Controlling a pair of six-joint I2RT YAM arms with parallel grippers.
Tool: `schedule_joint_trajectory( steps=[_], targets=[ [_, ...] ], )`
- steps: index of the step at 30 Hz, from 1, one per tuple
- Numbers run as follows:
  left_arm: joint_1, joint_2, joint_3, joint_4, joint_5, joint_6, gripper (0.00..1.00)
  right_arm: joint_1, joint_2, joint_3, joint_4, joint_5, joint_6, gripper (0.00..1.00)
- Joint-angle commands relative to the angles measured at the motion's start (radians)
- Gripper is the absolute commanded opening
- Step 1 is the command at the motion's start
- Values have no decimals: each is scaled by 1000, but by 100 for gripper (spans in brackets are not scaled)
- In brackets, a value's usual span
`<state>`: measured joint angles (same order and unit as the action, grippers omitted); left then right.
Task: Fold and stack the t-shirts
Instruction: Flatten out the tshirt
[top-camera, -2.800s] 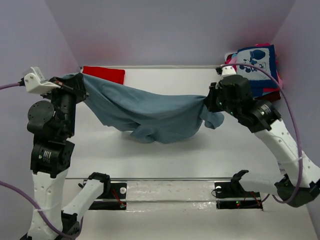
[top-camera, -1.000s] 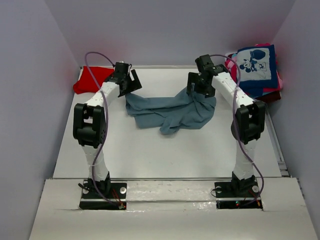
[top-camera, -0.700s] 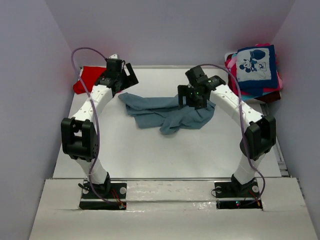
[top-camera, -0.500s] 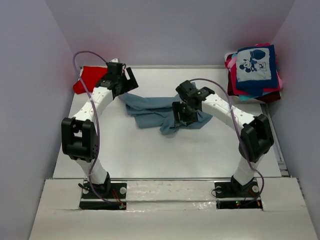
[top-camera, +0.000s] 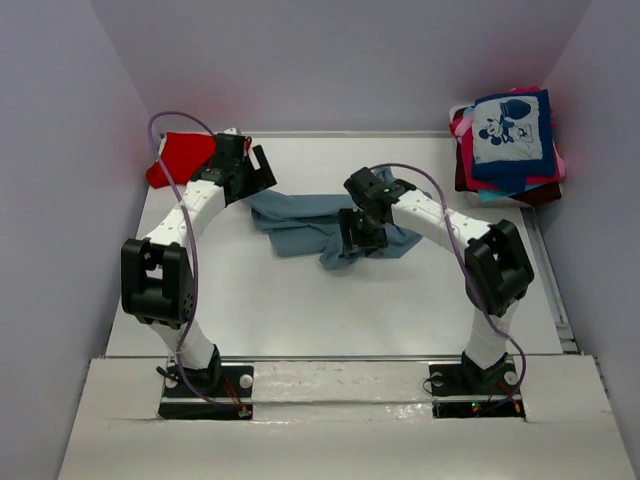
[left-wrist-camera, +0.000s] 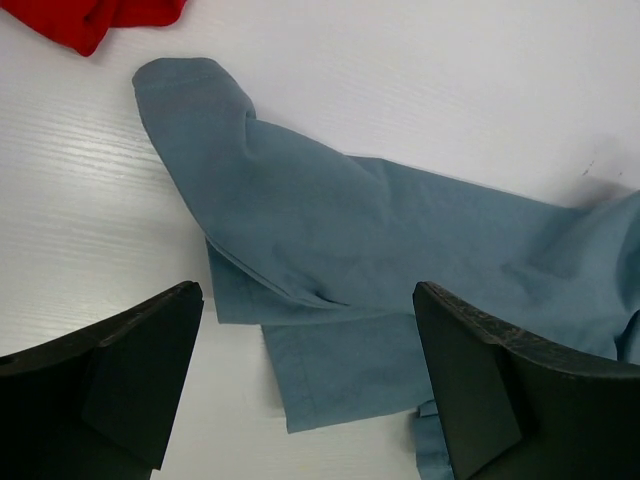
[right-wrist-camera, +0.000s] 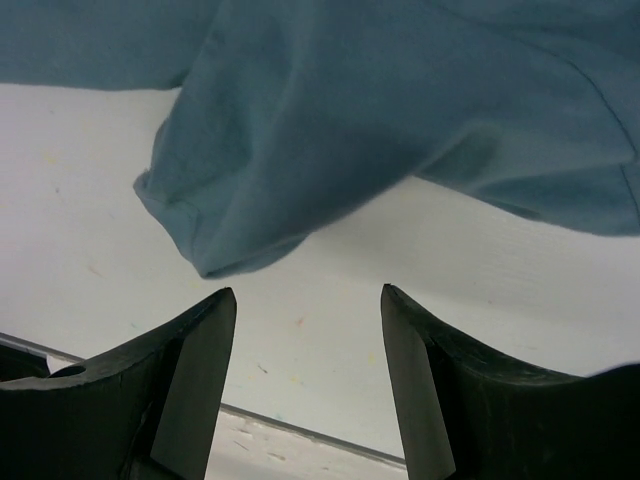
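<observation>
Two grippers work over a white table (top-camera: 330, 310), with two loose tees and one stack of folded tees.

The left gripper (top-camera: 255, 172) has its jaws spread wide and holds nothing. Its wrist camera shows both black fingers (left-wrist-camera: 120, 370) well apart. The grey-blue tee (top-camera: 300, 222) lies crumpled on the table below and ahead of them, with one rounded sleeve end reaching forward and to the left. The red tee (top-camera: 180, 156) lies bunched just beyond that sleeve end, at the far left of this gripper and apart from the grey-blue cloth.

The right gripper (top-camera: 360, 236) sits low at the near right part of the same grey-blue tee. Its jaws are apart, though less wide than the left pair, and only bare table shows between its fingers (right-wrist-camera: 190, 380). A folded edge of the tee lies just ahead of the fingertips, and no cloth is pinched.

The stack (top-camera: 510, 150) sits well beyond and to the right of the right gripper, in the far right corner. On top is a navy tee (top-camera: 512, 128) with a cartoon mouse print. Pink, teal and maroon edges show beneath it, but the exact number of layers cannot be told.
</observation>
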<state>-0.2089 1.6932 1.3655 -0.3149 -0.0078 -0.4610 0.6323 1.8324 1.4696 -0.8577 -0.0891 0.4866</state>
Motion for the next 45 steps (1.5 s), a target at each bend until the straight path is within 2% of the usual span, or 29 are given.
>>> schedule_joint_trajectory(
  steps=[1, 19, 28, 31, 39, 45],
  targets=[
    [3, -56, 6, 11, 0, 12, 99, 38, 62, 99, 39, -31, -14, 66],
    [3, -30, 15, 22, 34, 16, 99, 66, 122, 132, 39, -41, -3, 66],
    [3, -29, 6, 20, 35, 22, 99, 75, 166, 109, 98, -75, 17, 64],
    [3, -32, 0, 26, 34, 21, 99, 75, 180, 107, 109, -78, 23, 59],
    [3, -43, -9, 22, 32, 25, 99, 84, 156, 127, 56, -49, 32, 9],
    [3, -58, -25, 16, 38, 33, 99, 84, 85, 215, -43, 14, 26, 7]
  ],
)
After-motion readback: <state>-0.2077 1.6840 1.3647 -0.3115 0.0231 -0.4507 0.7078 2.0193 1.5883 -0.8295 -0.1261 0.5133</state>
